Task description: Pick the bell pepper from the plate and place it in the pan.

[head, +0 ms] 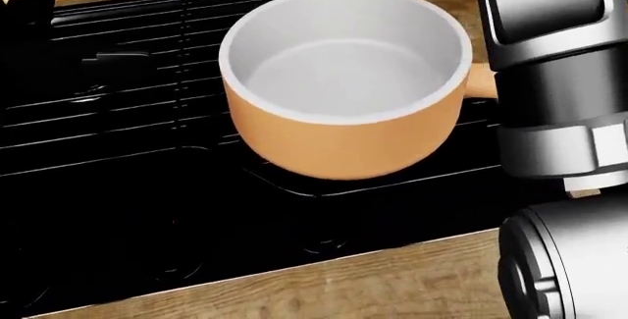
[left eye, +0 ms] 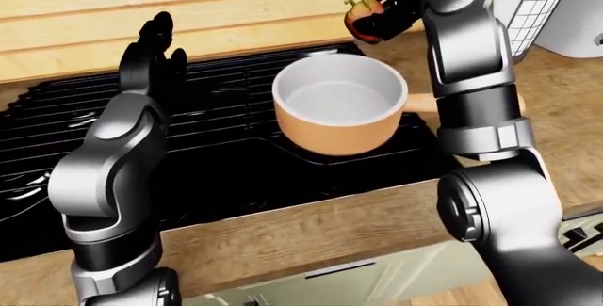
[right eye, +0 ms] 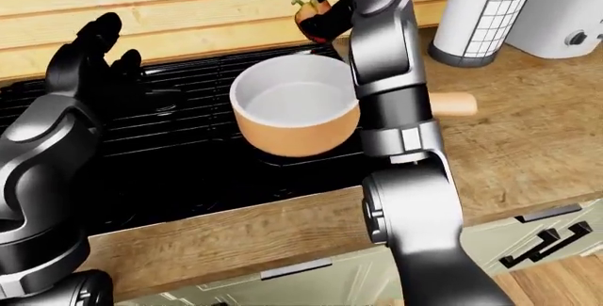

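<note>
Pepper (left eye: 361, 20): gripped by right robot hand (left eye: 384, 11), above pan's far rim.
Pan (head: 344, 83): empty, on stove (left eye: 217, 158).
Left robot hand (left eye: 150, 55): fingers spread, holding nothing.

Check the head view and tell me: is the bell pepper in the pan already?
No, the pan shows only a bare white inside, and the right hand holds the bell pepper above it.

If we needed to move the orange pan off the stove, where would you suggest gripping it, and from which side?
Grip the pan by its wooden handle, which sticks out level toward the right of the right-eye view, over the counter. Come from that right side and close the fingers around the handle. The body is wide, round and smooth-walled, probably too broad for a three-finger hand. The right hand holds the bell pepper, so free it first.
</note>
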Controlling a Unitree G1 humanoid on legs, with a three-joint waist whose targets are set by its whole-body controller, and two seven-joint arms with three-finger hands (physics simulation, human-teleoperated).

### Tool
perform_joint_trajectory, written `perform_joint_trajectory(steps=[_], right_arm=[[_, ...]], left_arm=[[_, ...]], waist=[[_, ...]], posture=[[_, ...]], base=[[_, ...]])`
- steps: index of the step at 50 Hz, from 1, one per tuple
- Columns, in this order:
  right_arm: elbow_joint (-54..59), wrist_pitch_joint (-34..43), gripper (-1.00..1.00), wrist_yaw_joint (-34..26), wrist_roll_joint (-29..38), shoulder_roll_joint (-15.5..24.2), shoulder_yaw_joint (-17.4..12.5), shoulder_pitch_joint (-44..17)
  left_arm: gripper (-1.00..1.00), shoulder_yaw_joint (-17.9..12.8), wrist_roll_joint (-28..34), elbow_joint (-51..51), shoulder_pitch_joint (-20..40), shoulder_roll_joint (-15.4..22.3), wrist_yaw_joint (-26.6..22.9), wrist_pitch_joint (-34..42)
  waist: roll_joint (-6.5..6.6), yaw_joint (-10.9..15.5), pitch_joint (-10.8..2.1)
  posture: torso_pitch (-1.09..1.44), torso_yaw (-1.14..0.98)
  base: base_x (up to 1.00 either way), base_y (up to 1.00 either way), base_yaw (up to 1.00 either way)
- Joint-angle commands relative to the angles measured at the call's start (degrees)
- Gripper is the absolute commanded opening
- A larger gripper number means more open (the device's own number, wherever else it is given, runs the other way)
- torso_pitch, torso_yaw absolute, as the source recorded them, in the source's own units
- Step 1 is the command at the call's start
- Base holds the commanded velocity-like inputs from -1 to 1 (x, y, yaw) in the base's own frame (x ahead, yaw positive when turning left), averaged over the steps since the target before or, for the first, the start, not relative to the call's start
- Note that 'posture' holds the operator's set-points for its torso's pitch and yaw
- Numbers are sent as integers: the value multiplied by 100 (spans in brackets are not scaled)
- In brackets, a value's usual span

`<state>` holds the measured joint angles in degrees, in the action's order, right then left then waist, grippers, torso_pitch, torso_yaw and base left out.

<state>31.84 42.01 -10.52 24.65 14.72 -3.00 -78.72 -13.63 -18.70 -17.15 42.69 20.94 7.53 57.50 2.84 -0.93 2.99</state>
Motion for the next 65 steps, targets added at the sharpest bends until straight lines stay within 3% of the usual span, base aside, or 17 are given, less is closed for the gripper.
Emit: perform_joint_trajectory(steps=[1,26,37,51,65], right_arm=[[-215,-122,-100,22,20,38,0,-251],[-266,64,-100,-858,805,-66,272,-522],[-527,102,-100,-1217,1229,-305,284,-267],[-155,-313,-100,-723,1153,-487,236,-87],[1116,-1170,-100,-160,1153,-647,362,-349]], left_arm=[[100,-49,21,-167,120,21,12,-172],[100,-65,13,-157,96,24,12,-194],[100,-62,8,-137,98,25,21,-208],[100,-93,-19,-198,32,36,23,-185],[100,-125,-46,-185,-25,48,33,-238]], waist=[[-25,-1,-148],[-104,31,-149],[-102,43,-163],[-81,37,-195],[-59,21,-200]], posture=[[0,0],[0,0],[0,0],[0,0],[0,0]], base=[[0,0,0],[0,0,0],[0,0,0],[0,0,0],[0,0,0]])
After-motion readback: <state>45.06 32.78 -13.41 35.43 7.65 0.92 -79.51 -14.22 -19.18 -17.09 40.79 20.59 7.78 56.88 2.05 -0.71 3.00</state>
